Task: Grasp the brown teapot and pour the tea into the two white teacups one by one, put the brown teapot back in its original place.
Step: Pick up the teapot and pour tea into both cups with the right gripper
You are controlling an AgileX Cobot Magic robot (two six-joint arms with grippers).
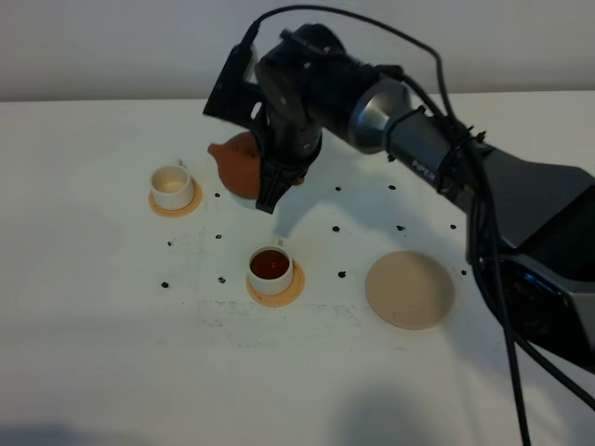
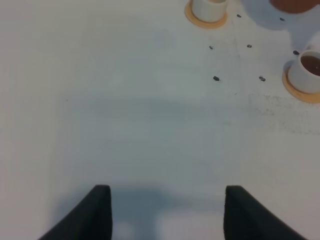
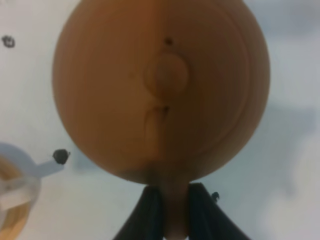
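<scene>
My right gripper (image 1: 271, 193) is shut on the loop handle of the brown teapot (image 1: 237, 163), held above the table with its spout toward the left teacup (image 1: 173, 186), which shows a cream inside. The nearer teacup (image 1: 271, 268) holds dark tea (image 1: 270, 264). From above, the right wrist view fills with the teapot's lid (image 3: 160, 85), with the fingers (image 3: 150, 215) clamped on the handle. The pale beige coaster (image 1: 410, 289) lies bare at the right. My left gripper (image 2: 167, 215) is open over bare table, far from both cups (image 2: 209, 7) (image 2: 306, 74).
Each cup stands on a small orange-tan coaster (image 1: 177, 206) (image 1: 276, 292). Black dots (image 1: 341, 274) are scattered over the white table. The right arm's dark body and cable (image 1: 483, 204) span the right side.
</scene>
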